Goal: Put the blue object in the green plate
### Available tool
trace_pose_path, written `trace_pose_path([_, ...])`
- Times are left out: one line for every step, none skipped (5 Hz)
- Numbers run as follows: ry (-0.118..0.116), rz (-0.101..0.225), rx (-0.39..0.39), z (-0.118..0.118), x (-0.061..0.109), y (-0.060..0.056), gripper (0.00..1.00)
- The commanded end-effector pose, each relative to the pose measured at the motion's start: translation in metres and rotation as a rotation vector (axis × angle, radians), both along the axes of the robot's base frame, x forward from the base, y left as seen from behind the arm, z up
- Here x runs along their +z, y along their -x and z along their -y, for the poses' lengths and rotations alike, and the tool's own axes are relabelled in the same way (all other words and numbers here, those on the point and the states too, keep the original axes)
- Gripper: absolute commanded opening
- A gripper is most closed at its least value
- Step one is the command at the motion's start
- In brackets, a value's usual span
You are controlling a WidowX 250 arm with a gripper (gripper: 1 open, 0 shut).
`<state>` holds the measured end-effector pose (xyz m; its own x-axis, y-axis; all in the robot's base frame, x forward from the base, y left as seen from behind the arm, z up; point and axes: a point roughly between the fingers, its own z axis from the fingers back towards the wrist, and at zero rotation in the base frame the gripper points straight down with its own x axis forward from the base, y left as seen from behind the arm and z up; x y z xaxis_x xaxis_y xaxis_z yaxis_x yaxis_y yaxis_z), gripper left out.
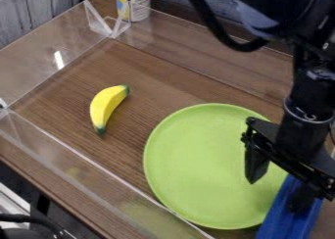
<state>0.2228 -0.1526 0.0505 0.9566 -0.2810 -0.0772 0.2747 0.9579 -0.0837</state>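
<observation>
Hovering w/ jaws wide, nothing held, tool (291,163) overlaps blue block's (288,221) upper end.

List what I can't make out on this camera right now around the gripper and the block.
- Blue block: its upper part is behind the gripper, its near end cut off by the bottom edge.
- Fingers: dark and overlapping the block; whether they touch it can't be told.
- Plate: part of its right side is hidden by the gripper.
- Arm: cut off by the top and right edges.
</observation>
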Motion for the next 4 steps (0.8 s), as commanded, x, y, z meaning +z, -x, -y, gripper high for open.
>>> trace_pose_path([0.021, 0.016, -0.029, 0.0051, -0.0003, 0.0003, 1.0])
trace_pose_path([0.023, 0.016, -0.029, 0.0018, -0.0026, -0.0007, 0.0])
trace_pose_path([0.032, 0.019, -0.037, 0.0013, -0.0034, -0.0023, 0.0])
trace_pose_path([0.04, 0.019, -0.042, 0.0008, -0.0043, -0.0029, 0.0])
